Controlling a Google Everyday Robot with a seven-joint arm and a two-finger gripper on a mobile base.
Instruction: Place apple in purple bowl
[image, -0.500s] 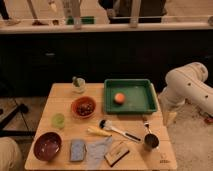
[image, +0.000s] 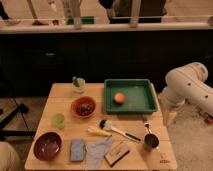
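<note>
The apple (image: 119, 98) is a small orange-red fruit lying in the green tray (image: 131, 109) at the back right of the wooden table. The purple bowl (image: 47, 146) sits empty at the table's front left corner, far from the apple. My white arm (image: 186, 87) stands off the table's right side. The gripper (image: 170, 119) hangs well above the table by its right edge, to the right of the tray and apart from the apple.
An orange bowl (image: 83, 106) with dark fruits stands mid-table, between apple and purple bowl. Also on the table are a green cup (image: 58, 120), a glass (image: 78, 84), a brush (image: 117, 129), a blue sponge (image: 77, 150), a cloth (image: 98, 150), a wooden block (image: 116, 153) and a metal cup (image: 151, 141).
</note>
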